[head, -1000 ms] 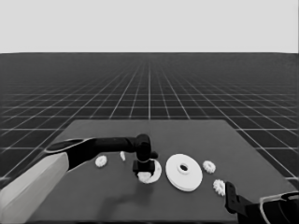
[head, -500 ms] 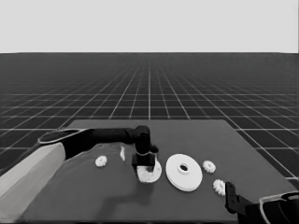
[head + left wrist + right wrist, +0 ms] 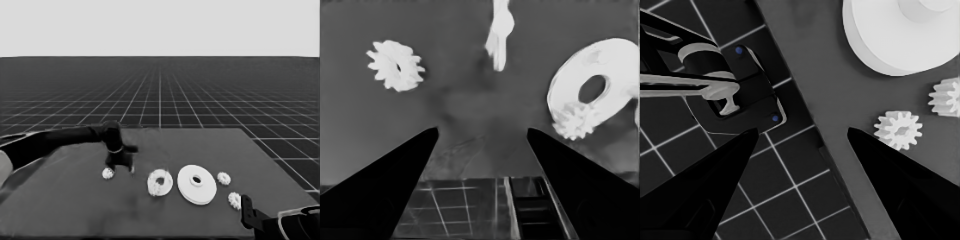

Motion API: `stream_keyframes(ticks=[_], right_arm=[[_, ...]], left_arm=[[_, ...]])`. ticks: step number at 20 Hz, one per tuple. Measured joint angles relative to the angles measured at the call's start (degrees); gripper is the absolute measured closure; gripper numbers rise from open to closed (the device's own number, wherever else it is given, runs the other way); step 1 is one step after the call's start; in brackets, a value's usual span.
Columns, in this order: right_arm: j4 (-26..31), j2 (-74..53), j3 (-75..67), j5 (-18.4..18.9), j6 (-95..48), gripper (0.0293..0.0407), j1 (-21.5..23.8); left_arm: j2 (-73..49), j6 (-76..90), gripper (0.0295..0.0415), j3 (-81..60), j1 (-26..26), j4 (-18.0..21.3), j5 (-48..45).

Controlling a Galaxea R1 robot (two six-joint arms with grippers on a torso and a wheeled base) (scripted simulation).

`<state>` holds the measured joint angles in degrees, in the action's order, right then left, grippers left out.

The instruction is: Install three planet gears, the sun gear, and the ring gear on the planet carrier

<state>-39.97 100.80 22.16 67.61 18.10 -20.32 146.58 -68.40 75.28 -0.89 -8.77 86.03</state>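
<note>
- The smaller round part [image 3: 160, 182] is lying flat on the worktop [image 3: 70, 210] near its middle, and in the left wrist view we are seeing one planet gear [image 3: 572, 122] sitting on its rim beside the wide hole.
- The larger round part [image 3: 197, 184] is lying just beside it, toward our right arm, not yet installed.
- Two more small toothed gears [image 3: 224, 178] are lying beyond the larger round part, near the worktop's right corner, with both [image 3: 898, 129] showing in the right wrist view.
- Another gear [image 3: 108, 173] is lying loose at the other side, and our left gripper [image 3: 120, 162] is hovering just beside it, jaws apart and holding nothing.
- A thin white piece [image 3: 499, 32] is lying between that gear and the smaller round part.
- We are judging this as the fetching of the next gear: the jaws need to centre over it, descend and close.
- Our right gripper [image 3: 800, 145] is waiting at the worktop's corner, jaws apart.
</note>
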Motion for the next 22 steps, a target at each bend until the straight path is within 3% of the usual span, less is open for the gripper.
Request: stream_keyframes(ticks=[3, 8, 9, 11, 18, 20, 22], right_arm=[[0.0, 0.0, 0.0, 0.0, 0.0, 0.0315, 0.0], [0.0, 0.0, 0.0, 0.0, 0.0, 0.0315, 0.0], [0.0, 0.0, 0.0, 0.0, 0.0, 0.0315, 0.0], [0.0, 0.0, 0.0, 0.0, 0.0, 0.0315, 0.0], [0.0, 0.0, 0.0, 0.0, 0.0, 0.0315, 0.0], [0.0, 0.0, 0.0, 0.0, 0.0, 0.0315, 0.0], [0.0, 0.0, 0.0, 0.0, 0.0, 0.0315, 0.0]], left_arm=[[-6.8, 15.5, 0.0326, 11.6, -0.4, 1.7, -1.8], [-6.7, 19.6, 0.0326, 15.8, -0.4, 2.2, -2.2], [-5.7, 20.6, 0.0326, 18.2, 3.7, -1.1, -5.2], [-4.0, 22.1, 0.0326, 21.9, 8.2, -3.7, -8.4], [-2.8, 23.1, 0.0326, 24.5, 10.1, -4.8, -10.2], [-2.8, 23.2, 0.0397, 24.5, 10.2, -4.8, -10.2], [-2.8, 23.2, 0.0398, 24.5, 10.1, -4.8, -10.2]])
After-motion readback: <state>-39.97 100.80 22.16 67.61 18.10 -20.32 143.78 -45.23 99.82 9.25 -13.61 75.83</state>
